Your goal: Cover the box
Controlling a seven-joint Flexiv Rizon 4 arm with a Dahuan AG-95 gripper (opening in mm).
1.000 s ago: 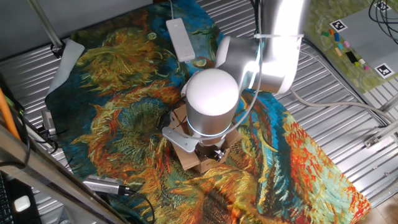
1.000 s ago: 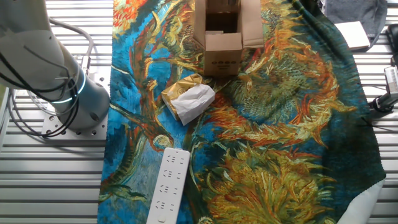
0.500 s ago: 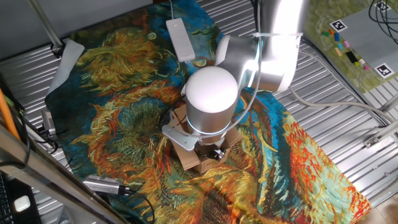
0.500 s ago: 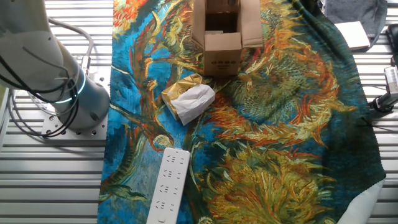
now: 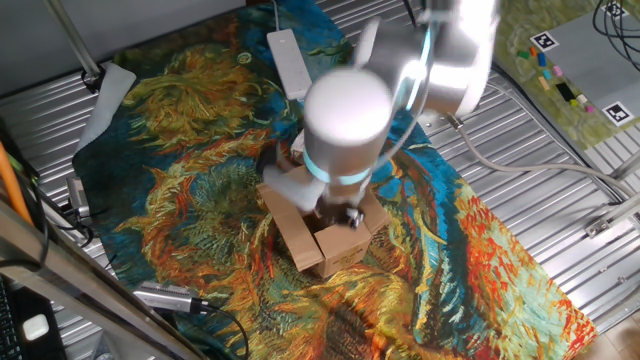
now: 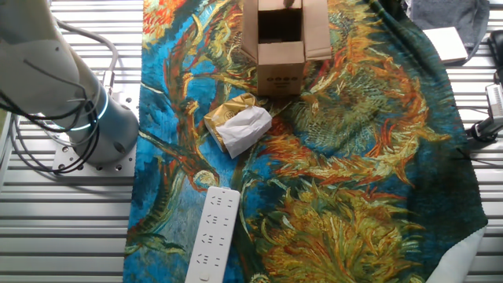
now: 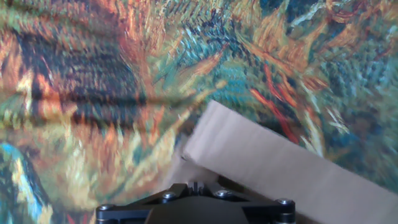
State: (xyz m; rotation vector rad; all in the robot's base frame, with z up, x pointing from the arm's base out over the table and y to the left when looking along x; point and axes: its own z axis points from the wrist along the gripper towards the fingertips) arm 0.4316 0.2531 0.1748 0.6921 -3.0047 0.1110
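The brown cardboard box (image 5: pixel 330 238) stands on the patterned cloth, right under the arm's wrist. In the other fixed view the box (image 6: pixel 281 47) is at the top edge, its top open: side flaps stand out left and right, the near flap hangs down the front, and the far flap leans over the dark opening. The gripper (image 5: pixel 345 212) is a dark blurred shape just above the box, and its fingers cannot be made out. The hand view shows a tilted cardboard flap (image 7: pixel 280 168) close below the gripper's body (image 7: pixel 196 208). No fingertips show.
Crumpled white paper on a gold wrapper (image 6: pixel 240 126) lies in front of the box. A white power strip (image 6: pixel 212 232) lies further off and also shows in one fixed view (image 5: pixel 290 60). The robot base (image 6: pixel 75 94) stands left of the cloth. A black cable plug (image 5: pixel 170 297) lies at the cloth's edge.
The arm has risen a little and is motion-blurred. The gripper is still at the box opening, and the far flap now leans over it.
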